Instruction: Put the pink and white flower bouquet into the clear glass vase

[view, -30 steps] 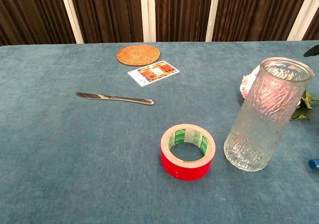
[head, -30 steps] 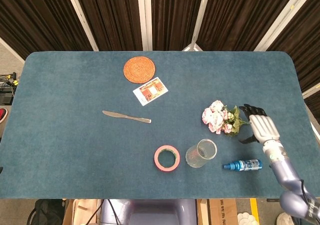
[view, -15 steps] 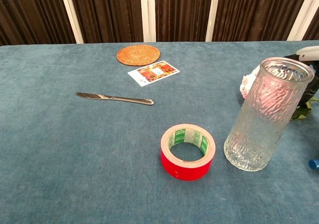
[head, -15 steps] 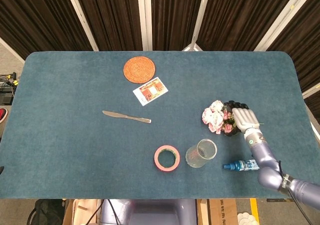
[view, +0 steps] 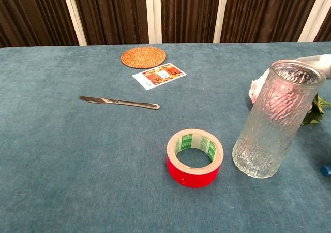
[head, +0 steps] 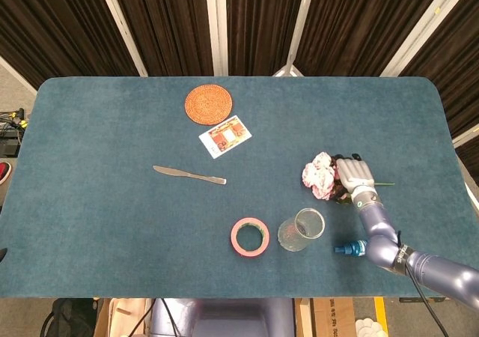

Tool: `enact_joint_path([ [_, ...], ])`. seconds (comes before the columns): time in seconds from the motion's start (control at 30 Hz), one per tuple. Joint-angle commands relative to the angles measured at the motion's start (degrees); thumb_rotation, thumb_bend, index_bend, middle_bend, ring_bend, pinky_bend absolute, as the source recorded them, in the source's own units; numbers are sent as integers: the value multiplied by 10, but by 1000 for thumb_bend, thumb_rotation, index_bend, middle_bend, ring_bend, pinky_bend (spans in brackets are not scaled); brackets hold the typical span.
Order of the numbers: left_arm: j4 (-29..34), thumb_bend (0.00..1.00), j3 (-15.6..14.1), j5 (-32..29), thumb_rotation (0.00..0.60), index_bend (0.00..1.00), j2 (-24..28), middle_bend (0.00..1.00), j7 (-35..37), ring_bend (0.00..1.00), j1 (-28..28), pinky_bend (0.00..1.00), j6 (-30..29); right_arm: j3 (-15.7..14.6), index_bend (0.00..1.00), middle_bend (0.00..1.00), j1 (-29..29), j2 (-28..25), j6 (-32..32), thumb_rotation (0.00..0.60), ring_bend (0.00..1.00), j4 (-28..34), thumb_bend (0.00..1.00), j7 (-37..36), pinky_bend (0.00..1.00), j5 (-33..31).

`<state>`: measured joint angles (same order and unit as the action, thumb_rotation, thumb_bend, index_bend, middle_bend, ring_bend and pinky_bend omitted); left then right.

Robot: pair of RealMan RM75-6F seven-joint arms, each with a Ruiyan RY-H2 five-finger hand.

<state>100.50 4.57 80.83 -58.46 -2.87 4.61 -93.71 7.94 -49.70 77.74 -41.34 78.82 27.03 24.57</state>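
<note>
The pink and white bouquet (head: 319, 177) lies on the blue table right of centre, its stem pointing right. My right hand (head: 356, 175) lies over the leafy middle of the bouquet, covering it; whether its fingers have closed on the stems is hidden. The clear glass vase (head: 301, 230) stands upright just in front of the flowers. In the chest view the vase (view: 276, 120) hides most of the bouquet (view: 256, 88), and only a silver sliver of the right hand (view: 321, 62) shows at the edge. Of my left hand only a dark fingertip shows, at the head view's left edge.
A red tape roll (head: 250, 237) sits left of the vase. A small blue bottle (head: 352, 249) lies by my right forearm. A table knife (head: 189, 174), a printed card (head: 224, 136) and a woven coaster (head: 209, 103) lie farther left and back.
My right hand has moved left, from beside the bouquet's leaves to on top of them, and the forearm has swung in over the blue bottle. The bouquet has barely shifted.
</note>
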Motion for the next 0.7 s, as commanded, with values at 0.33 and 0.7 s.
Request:
enact_joint_path([
  [0.33, 2, 217, -5, 10, 600, 87, -1, 0, -3, 0, -1, 49, 2, 3, 461, 412, -5, 4, 0, 600, 439, -4, 360, -24, 96, 7],
  [0.7, 3, 217, -5, 7, 600, 88, 3, 0, 5, 0, 0, 49, 2, 85, 471, 418, 34, -87, 50, 600, 445, 67, 365, -175, 97, 77],
])
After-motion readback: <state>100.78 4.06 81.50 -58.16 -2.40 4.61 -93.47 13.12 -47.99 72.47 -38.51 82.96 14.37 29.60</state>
